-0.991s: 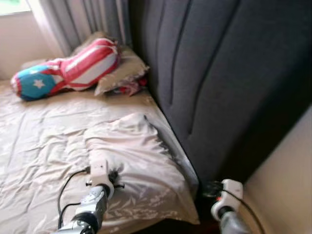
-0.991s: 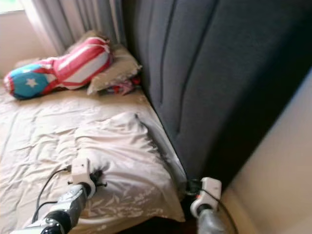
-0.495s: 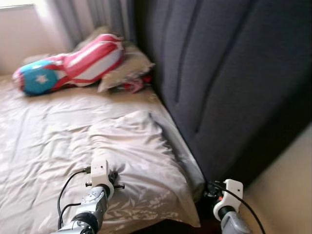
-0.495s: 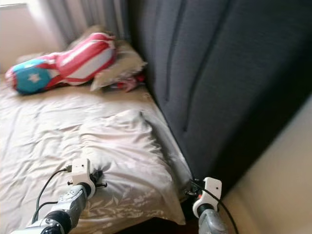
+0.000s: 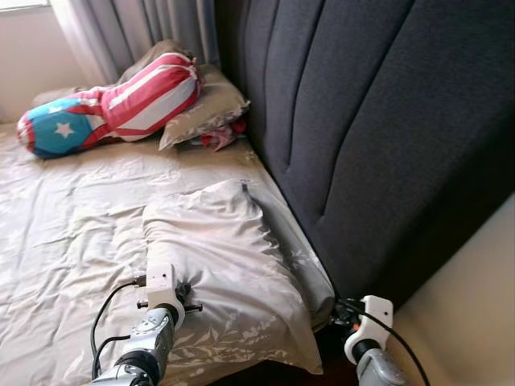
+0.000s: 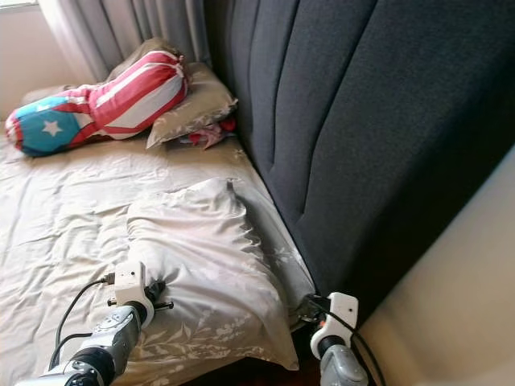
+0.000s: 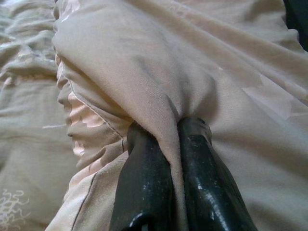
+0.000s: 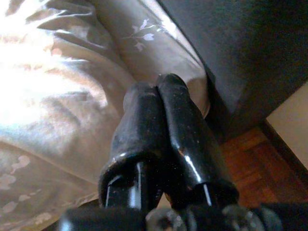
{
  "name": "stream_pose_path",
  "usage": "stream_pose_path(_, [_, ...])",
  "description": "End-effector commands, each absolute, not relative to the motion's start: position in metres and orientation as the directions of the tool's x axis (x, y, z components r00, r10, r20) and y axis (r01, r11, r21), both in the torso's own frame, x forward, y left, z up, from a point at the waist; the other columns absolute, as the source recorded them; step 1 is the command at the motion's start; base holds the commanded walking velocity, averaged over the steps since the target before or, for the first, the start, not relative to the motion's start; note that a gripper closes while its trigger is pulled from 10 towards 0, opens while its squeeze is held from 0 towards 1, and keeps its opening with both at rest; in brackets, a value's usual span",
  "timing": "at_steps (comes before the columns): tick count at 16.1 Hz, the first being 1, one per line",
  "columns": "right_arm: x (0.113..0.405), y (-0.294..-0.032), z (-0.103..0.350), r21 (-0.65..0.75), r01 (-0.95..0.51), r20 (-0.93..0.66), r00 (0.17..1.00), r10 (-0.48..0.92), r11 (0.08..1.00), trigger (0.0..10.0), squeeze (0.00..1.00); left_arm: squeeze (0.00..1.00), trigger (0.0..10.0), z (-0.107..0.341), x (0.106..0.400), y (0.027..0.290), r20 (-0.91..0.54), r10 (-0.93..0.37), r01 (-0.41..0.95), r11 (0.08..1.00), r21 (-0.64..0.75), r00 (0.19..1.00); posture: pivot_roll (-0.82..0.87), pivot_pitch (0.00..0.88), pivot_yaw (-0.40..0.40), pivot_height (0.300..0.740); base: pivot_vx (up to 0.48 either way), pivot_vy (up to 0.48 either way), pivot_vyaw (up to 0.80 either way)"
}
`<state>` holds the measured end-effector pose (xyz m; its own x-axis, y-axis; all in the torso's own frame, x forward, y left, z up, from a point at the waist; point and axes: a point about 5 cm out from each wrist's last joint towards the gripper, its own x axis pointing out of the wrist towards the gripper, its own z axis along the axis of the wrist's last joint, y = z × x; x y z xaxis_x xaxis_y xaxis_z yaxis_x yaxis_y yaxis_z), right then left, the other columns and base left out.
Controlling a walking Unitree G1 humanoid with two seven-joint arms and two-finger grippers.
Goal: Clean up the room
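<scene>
A beige pillow (image 5: pixel 233 265) with a pale leaf print lies on the bed (image 5: pixel 64 209) beside the dark headboard. My left gripper (image 7: pixel 174 127) is shut on a fold of the pillow's cover, which is pinched between its black fingers (image 7: pixel 144 178). From the head camera the left wrist (image 5: pixel 161 293) sits at the pillow's left edge. My right gripper (image 8: pixel 156 91) is shut with nothing in it, its tips near the pillow's corner by the gap at the headboard; its wrist (image 5: pixel 366 322) is low at the bed's corner.
A dark padded headboard (image 5: pixel 362 121) runs along the right. At the far end lie a red, white and blue bolster (image 5: pixel 113 108), a second beige pillow (image 5: pixel 205 108) and a red cloth (image 5: pixel 225 137). Grey curtains (image 5: pixel 137 32) hang behind. Wooden floor (image 8: pixel 260 159) lies below the bed's corner.
The camera has shifted a little and the picture is sharper. The left gripper still pinches the pillow; the right wrist sits slightly lower at the bed's corner.
</scene>
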<state>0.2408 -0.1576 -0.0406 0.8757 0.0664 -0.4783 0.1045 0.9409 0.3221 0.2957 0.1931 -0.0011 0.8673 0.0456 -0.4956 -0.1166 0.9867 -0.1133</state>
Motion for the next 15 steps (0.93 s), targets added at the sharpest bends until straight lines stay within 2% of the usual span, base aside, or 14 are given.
stream_pose_path(1, [0.2413, -0.1590, -0.0393, 0.303, 0.102, -0.469, 0.882, 0.055, 0.948, 10.0, 0.00, 0.00, 10.0, 0.0188, 0.3125, 0.1898, -0.401, 0.028, -0.083, 0.989, -0.120, 0.916, -0.03, 0.000, 0.013, 0.740, 0.000, 0.000, 0.00])
stream_pose_path(9, [0.2406, -0.1594, -0.0392, 0.303, 0.104, -0.462, 0.886, 0.051, 0.947, 10.0, 0.00, 0.00, 10.0, 0.0194, 0.3132, 0.1876, -0.397, 0.012, -0.068, 0.989, -0.128, 0.918, -0.02, 0.000, 0.019, 0.740, 0.000, 0.000, 0.80])
stream_pose_path(15, [0.2401, -0.1604, -0.0399, 0.312, 0.119, -0.468, 0.883, 0.044, 0.943, 10.0, 0.00, 0.00, 10.0, 0.0186, 0.3130, 0.1857, -0.404, 0.001, -0.062, 0.989, -0.138, 0.915, -0.03, 0.000, 0.022, 0.740, 0.000, 0.000, 0.00])
